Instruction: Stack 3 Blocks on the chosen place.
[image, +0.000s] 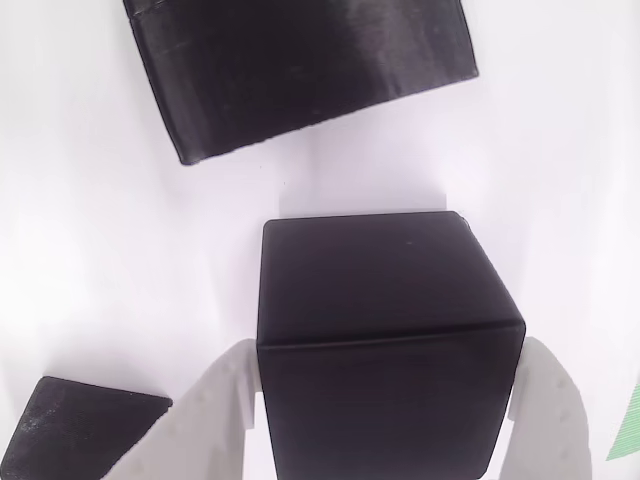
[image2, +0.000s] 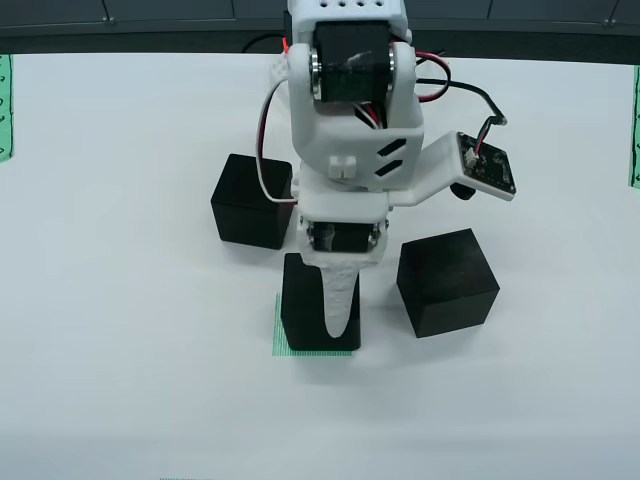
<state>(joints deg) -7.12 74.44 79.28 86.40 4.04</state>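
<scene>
In the view from above, a matte black block (image2: 305, 300) is held just above a green-and-white striped patch (image2: 312, 351), the chosen place, in the middle of the table. My gripper (image2: 335, 312) reaches down over it. In the view that rides on the gripper, that block (image: 385, 330) lies between my two white fingers (image: 222, 400), which press against its left and right sides. A second block (image2: 252, 200) stands behind and left of it. The third block (image2: 447, 282) stands to its right, apart from it.
The white arm (image2: 350, 110) with its cable and small board (image2: 488, 165) rises behind the blocks. More striped patches lie at the left edge (image2: 5, 105) and right edge (image2: 634, 130). The riding view shows neighbouring blocks (image: 300, 70) (image: 75, 425) and a green patch (image: 626, 425).
</scene>
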